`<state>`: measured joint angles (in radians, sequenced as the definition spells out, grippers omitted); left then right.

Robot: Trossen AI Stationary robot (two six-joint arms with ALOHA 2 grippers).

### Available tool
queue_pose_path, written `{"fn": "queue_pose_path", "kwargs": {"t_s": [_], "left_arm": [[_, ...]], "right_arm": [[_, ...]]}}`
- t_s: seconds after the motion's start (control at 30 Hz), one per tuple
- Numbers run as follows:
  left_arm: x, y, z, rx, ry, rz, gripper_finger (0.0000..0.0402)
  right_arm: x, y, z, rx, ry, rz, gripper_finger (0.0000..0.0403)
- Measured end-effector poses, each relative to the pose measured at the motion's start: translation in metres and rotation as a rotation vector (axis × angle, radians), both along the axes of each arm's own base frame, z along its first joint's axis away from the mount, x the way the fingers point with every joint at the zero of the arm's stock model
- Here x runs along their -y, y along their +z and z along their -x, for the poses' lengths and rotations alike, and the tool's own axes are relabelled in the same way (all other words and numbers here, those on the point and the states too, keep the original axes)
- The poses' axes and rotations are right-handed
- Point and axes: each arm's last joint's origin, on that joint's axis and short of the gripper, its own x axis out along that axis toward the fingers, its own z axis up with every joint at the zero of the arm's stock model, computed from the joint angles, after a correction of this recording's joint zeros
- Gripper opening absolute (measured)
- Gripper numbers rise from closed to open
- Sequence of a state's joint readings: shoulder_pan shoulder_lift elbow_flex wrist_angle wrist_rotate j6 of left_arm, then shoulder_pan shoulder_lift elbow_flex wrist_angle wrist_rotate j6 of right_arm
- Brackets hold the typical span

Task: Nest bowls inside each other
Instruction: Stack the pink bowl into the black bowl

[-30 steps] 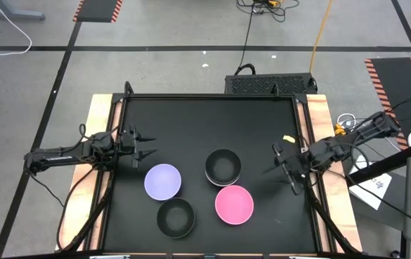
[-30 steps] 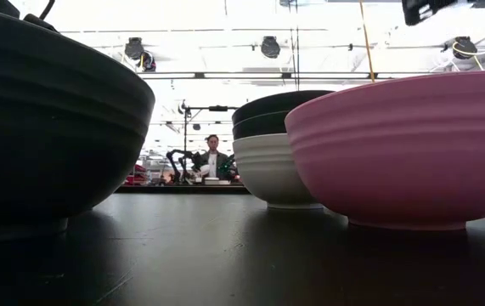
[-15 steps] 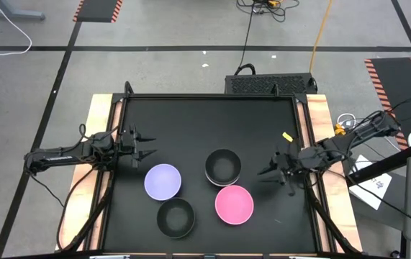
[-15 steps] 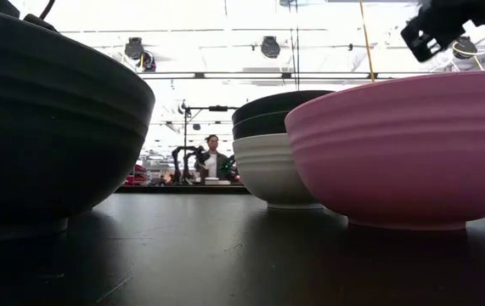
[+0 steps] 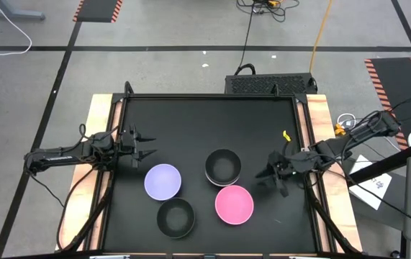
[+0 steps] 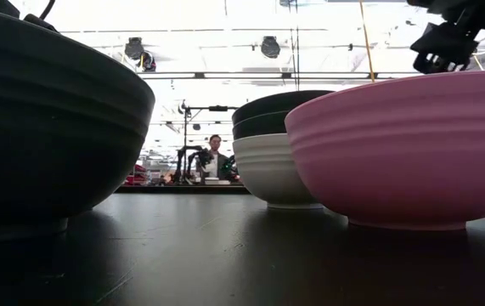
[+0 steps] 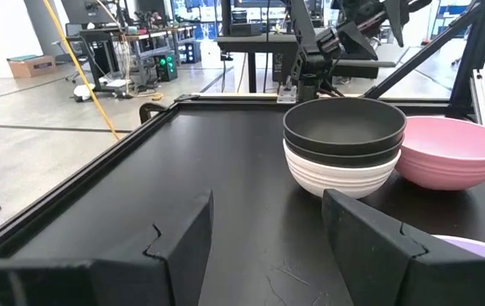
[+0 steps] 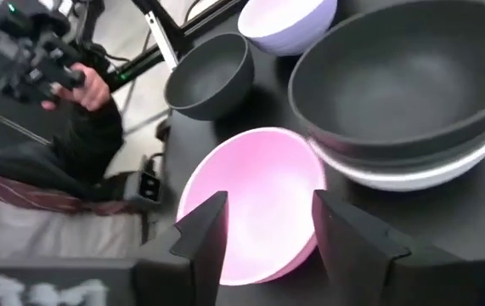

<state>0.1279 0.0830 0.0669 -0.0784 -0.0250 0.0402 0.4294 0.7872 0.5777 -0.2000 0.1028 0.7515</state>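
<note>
While the left hand waits open by the lavender bowl, the right hand has swung in, fingers now spread and empty, toward the pink bowl, likely next into the stack.

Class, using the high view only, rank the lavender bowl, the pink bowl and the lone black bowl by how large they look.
1. Pink bowl
2. Lavender bowl
3. Lone black bowl
All three look nearly alike from above; the differences are too slight for a firm ranking.
</note>
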Motion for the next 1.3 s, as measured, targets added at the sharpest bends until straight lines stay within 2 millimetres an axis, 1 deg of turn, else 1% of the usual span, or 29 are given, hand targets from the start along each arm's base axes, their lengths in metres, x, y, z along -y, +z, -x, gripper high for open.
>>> {"fn": "queue_pose_path", "kwargs": {"t_s": [0.1,0.2,0.37,0.53,0.67,0.8,0.93,1.13,1.2,1.3], "left_arm": [[0.0,0.0,0.0,-0.001,0.0,-0.002,0.0225],[0.0,0.0,0.0,-0.001,-0.001,-0.002,0.0225],[0.0,0.0,0.0,-0.003,-0.001,-0.002,0.0225],[0.0,-0.002,0.0,-0.023,-0.001,-0.001,0.0225],[0.0,-0.003,0.0,-0.036,-0.001,-0.004,0.0225],[0.0,-0.002,0.0,-0.025,-0.001,-0.005,0.0225],[0.0,-0.002,0.0,-0.024,-0.001,-0.006,0.0225],[0.0,-0.002,0.0,-0.025,-0.002,-0.007,0.0225],[0.0,-0.002,0.0,-0.025,-0.002,-0.01,0.0225],[0.0,-0.002,0.0,-0.024,-0.002,-0.011,0.0225]], "right_arm": [[-0.001,0.0,-0.001,-0.027,-0.029,-0.065,0.0186],[-0.003,0.002,-0.006,-0.074,-0.053,-0.086,0.0191],[-0.014,0.012,-0.029,-0.252,-0.061,-0.003,0.019],[-0.025,0.029,-0.055,-0.421,-0.07,0.102,0.019],[-0.031,0.035,-0.067,-0.554,-0.09,0.155,0.019],[-0.036,0.031,-0.078,-0.605,-0.094,0.164,0.019],[-0.039,0.024,-0.083,-0.648,-0.073,0.137,0.019],[-0.045,0.016,-0.094,-0.646,-0.042,0.093,0.019],[-0.048,0.012,-0.099,-0.643,-0.037,0.09,0.0189],[-0.049,0.002,-0.103,-0.693,-0.027,0.09,0.019]]}}
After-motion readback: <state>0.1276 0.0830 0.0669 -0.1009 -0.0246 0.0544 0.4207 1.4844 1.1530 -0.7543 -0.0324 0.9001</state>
